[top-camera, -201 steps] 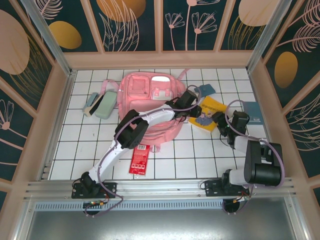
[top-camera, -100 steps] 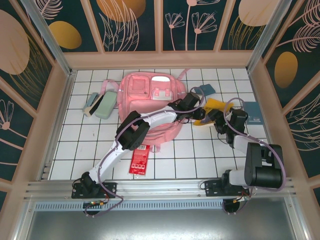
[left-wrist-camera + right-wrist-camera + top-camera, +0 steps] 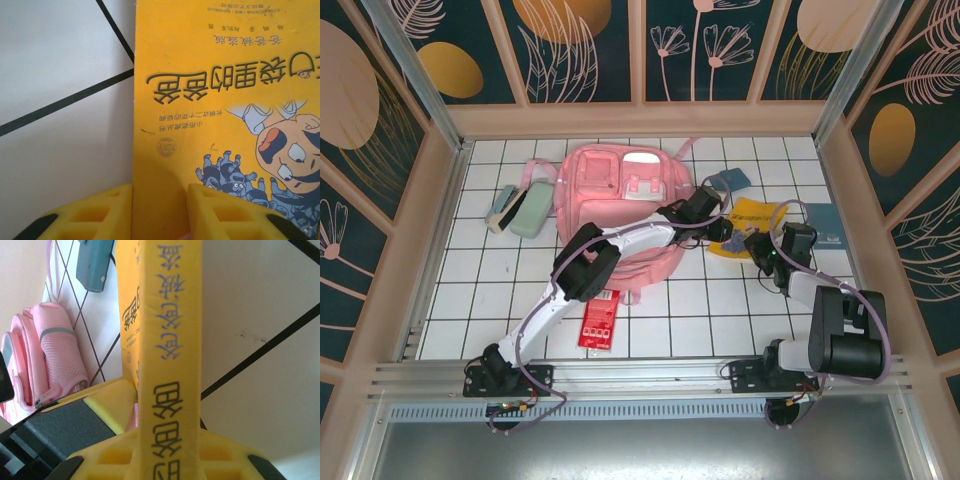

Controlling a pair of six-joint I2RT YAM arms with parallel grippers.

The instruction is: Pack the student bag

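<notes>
At centre right of the top external view, the yellow book (image 3: pixel 752 213) lies tilted on the white tiled table (image 3: pixel 500 290), between the two grippers. The left gripper (image 3: pixel 717 228) reaches across the student bag (image 3: pixel 620 200) to the book's left edge. In the left wrist view its fingers (image 3: pixel 95 212) are parted and straddle that edge. One finger sits over bare tile and the other over the printed cover (image 3: pixel 210 75), and nothing is clamped between them. The right gripper (image 3: pixel 757 243) meets the book from the lower right. In the right wrist view the book's spine (image 3: pixel 170 315) stands edge-on between the yellow fingers (image 3: pixel 107 402), which are clenched on it from both sides. The student bag lies flat in the upper centre of the top view, front pockets facing up, just left of the book. It also appears at the left edge of the right wrist view (image 3: pixel 50 340). A teal object (image 3: pixel 730 180) rests near the book's upper edge.
</notes>
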